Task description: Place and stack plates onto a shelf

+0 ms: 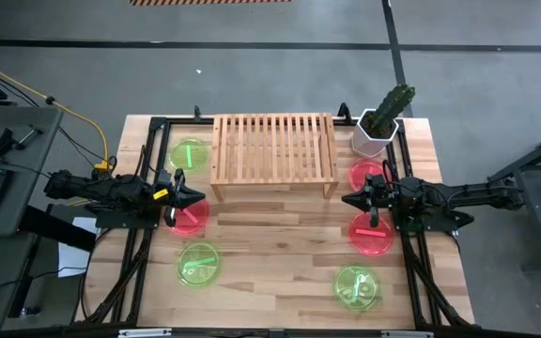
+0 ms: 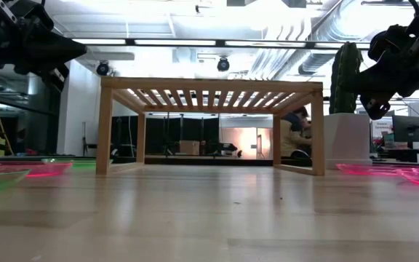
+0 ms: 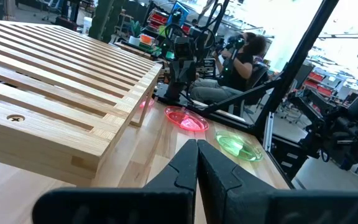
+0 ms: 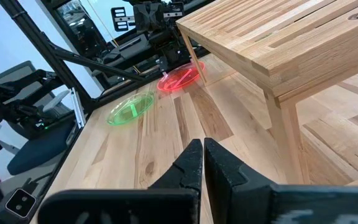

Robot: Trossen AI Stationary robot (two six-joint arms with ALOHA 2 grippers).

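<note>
While the shelf (image 1: 273, 150) sits bare at top middle, the left gripper (image 1: 198, 198) and right gripper (image 1: 347, 201), both closed, seem to hover beside pink plates (image 1: 187, 217).

Two matte black, blocky arms of jointed segments. The left arm (image 1: 101, 191) carries a small yellow mark near its wrist. The right arm (image 1: 458, 197) is plain black. Both end in tapered, pointed black fingers (image 3: 219, 177).
</note>
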